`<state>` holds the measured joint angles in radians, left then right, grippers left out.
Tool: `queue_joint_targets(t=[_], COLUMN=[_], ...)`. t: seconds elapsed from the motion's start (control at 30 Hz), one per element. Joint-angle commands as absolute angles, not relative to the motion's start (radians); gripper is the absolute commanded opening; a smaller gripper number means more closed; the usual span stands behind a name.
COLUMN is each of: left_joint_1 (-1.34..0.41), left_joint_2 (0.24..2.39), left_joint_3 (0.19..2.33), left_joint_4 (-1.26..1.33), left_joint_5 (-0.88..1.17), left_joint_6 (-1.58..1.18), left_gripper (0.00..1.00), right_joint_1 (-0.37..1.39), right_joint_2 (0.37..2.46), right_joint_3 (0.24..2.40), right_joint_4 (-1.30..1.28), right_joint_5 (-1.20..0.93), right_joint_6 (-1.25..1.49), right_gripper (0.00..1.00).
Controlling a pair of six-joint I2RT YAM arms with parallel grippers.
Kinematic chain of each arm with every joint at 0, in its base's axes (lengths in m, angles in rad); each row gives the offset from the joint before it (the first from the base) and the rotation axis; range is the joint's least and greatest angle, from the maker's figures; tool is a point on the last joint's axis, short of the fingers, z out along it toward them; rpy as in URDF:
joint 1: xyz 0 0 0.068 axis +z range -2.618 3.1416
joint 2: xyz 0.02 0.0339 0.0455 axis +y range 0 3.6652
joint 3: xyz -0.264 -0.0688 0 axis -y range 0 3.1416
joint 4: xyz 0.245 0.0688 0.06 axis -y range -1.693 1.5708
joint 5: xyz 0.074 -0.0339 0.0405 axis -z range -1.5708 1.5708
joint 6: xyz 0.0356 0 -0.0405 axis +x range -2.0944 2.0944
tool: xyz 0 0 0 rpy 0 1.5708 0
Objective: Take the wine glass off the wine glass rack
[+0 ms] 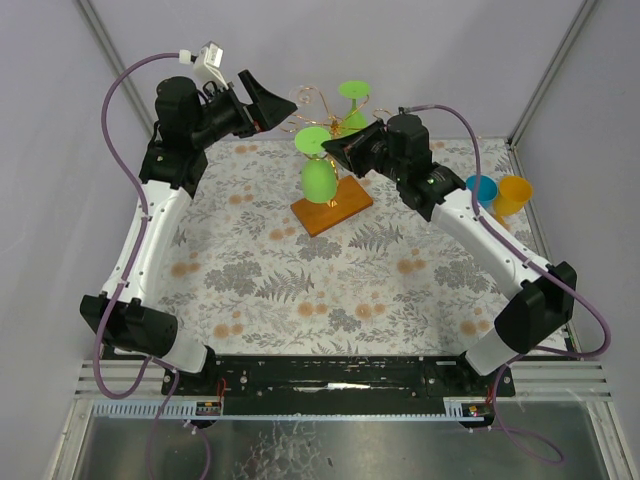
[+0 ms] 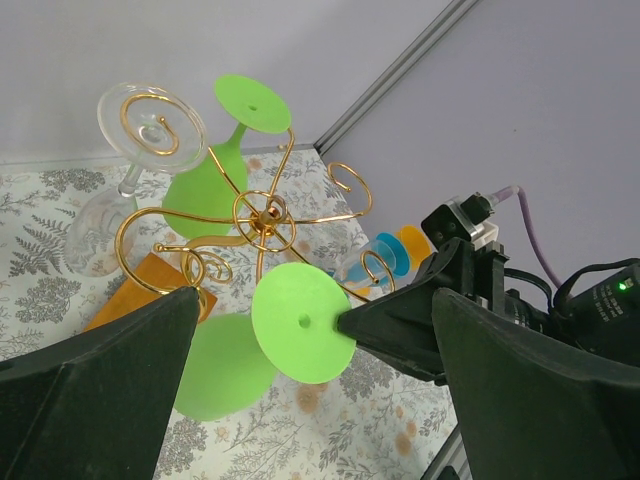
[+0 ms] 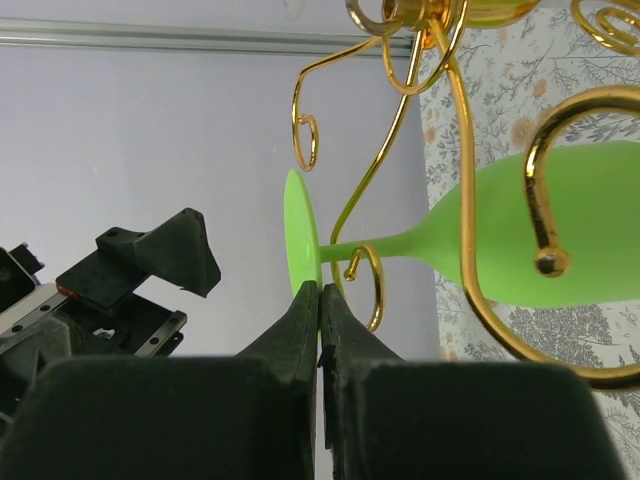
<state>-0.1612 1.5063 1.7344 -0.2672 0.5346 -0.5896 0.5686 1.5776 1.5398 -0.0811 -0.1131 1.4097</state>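
Note:
The gold wire wine glass rack (image 1: pixel 327 113) stands on its orange base (image 1: pixel 332 210) at the back middle. A green wine glass (image 1: pixel 318 178) hangs upside down from a front arm, with its foot disc (image 2: pixel 300 322) on top. My right gripper (image 3: pixel 320 292) is shut on the edge of that disc; the stem (image 3: pixel 385 245) still sits in a gold curl. My left gripper (image 1: pixel 272 104) is open and empty, up high to the left of the rack, looking down on its hub (image 2: pixel 265 217).
A second green glass (image 2: pixel 250 103) and a clear glass (image 2: pixel 150 120) also hang on the rack. A blue cup (image 1: pixel 481 189) and an orange cup (image 1: pixel 513 195) stand at the right back edge. The cage walls are close behind the rack.

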Motion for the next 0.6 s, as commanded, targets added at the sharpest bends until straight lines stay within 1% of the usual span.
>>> queue_joint_targets(t=[0.0, 0.57], left_joint_1=[-0.152, -0.151], left_joint_2=[1.470, 1.491], left_joint_3=[1.722, 1.748], left_joint_4=[-0.196, -0.191], left_joint_5=[0.544, 0.558], left_joint_6=[-0.574, -0.589], left_gripper=[1.00, 1.00], right_joint_1=[0.575, 0.574], right_joint_2=[1.565, 1.485], right_joint_3=[1.592, 1.560], right_joint_4=[-0.069, -0.130], right_joint_5=[-0.060, 0.087], right_joint_6=[1.391, 1.350], right_gripper=[0.00, 0.00])
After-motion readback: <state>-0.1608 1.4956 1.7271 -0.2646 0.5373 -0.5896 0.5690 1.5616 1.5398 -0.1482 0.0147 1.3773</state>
